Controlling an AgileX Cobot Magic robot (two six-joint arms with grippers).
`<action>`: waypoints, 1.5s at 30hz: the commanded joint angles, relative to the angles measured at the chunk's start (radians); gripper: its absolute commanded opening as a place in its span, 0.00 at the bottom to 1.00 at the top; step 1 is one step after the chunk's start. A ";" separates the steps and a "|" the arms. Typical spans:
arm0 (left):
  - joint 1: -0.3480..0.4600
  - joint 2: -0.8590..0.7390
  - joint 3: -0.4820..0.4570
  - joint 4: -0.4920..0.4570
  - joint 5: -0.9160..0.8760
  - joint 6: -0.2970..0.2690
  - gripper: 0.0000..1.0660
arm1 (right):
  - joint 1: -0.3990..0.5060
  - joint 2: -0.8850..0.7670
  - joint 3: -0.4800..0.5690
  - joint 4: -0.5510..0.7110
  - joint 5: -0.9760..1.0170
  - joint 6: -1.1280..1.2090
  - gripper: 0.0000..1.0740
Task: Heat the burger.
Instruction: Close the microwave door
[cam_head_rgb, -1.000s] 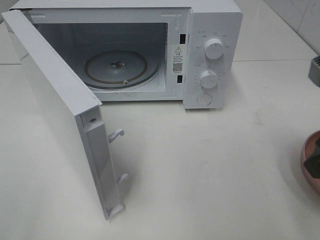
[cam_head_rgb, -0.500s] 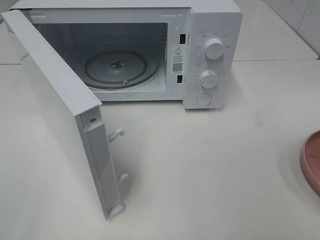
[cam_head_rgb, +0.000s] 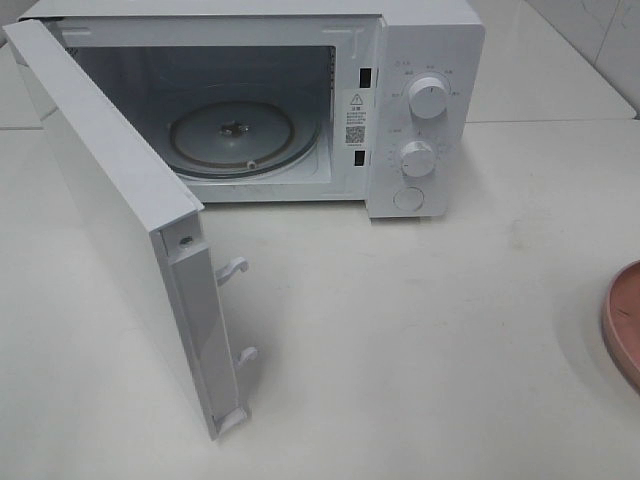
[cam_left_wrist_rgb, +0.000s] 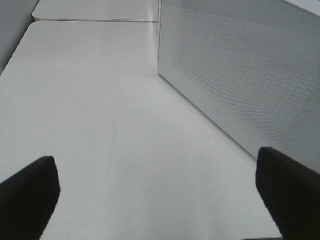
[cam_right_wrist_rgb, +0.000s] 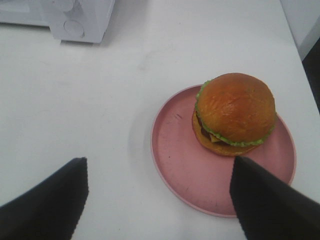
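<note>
Burger (cam_right_wrist_rgb: 234, 115) sits on a pink plate (cam_right_wrist_rgb: 180, 165), toward one side of it, with bare plate showing beside it; bun, lettuce and cheese are plain in the right wrist view. The plate rests on the white counter (cam_head_rgb: 420, 330) at the right of the scene, well apart from the microwave (cam_head_rgb: 420, 110) at the far side. The microwave's door (cam_head_rgb: 120, 220) stands swung wide to the left, and the cavity holds only its glass turntable (cam_head_rgb: 232, 135). Only the right wrist view shows the burger; the high camera catches just a sliver of the plate's rim at its right edge. The left wrist view alone shows the perforated outer face of the door, with bare counter beside it. The right hand (cam_right_wrist_rgb: 160, 200) hangs above the plate with its fingers spread wide, holding nothing. The left hand (cam_left_wrist_rgb: 165, 200) is also spread wide and empty, near the counter on the left of the door. A second ago a dark part of the right arm showed over the plate's edge in the high view; now it is gone from that view.
</note>
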 joint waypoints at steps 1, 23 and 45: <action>0.002 -0.005 -0.001 -0.005 0.002 -0.005 0.94 | -0.016 -0.088 0.002 -0.002 0.004 -0.008 0.71; 0.002 -0.004 -0.001 -0.005 0.002 -0.005 0.94 | -0.016 -0.163 0.002 -0.003 0.004 -0.001 0.71; 0.002 -0.004 -0.001 -0.005 0.002 -0.005 0.94 | -0.016 -0.163 0.002 -0.003 0.004 -0.001 0.71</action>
